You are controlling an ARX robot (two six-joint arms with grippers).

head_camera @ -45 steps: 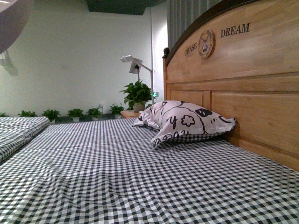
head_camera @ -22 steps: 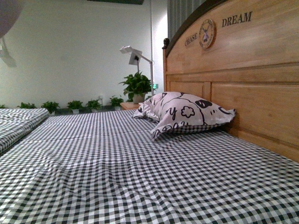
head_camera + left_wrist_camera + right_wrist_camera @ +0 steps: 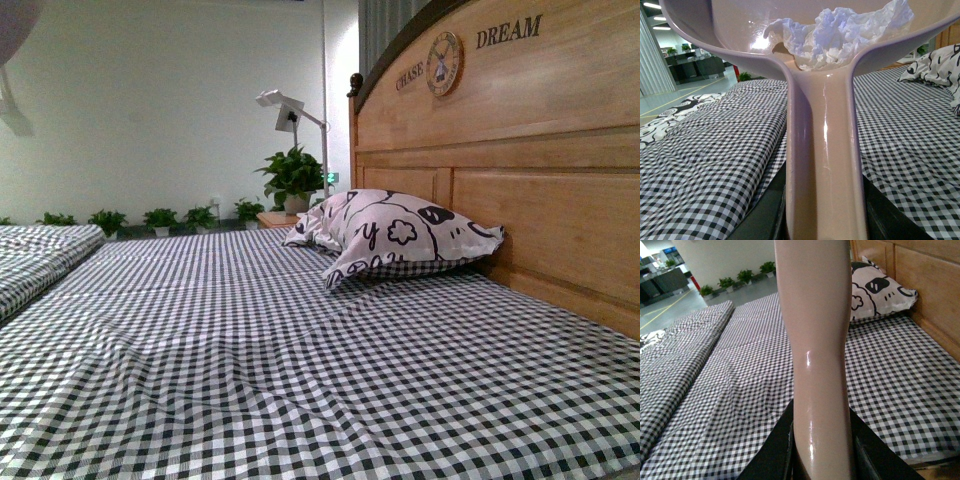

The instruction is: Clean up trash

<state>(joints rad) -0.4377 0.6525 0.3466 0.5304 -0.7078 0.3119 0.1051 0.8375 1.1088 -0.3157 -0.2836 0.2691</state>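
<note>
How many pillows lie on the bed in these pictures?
1. The pillow lies against the wooden headboard, at the bed's right side in the front view. Others may lie out of view.

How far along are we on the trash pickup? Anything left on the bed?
Done: the trash wad already lies in the dustpan. In hand: the left hand grips its handle; the right hand grips another beige handle. Left: dumping it; no bin shows. No other litter shows on the checkered bed.
</note>
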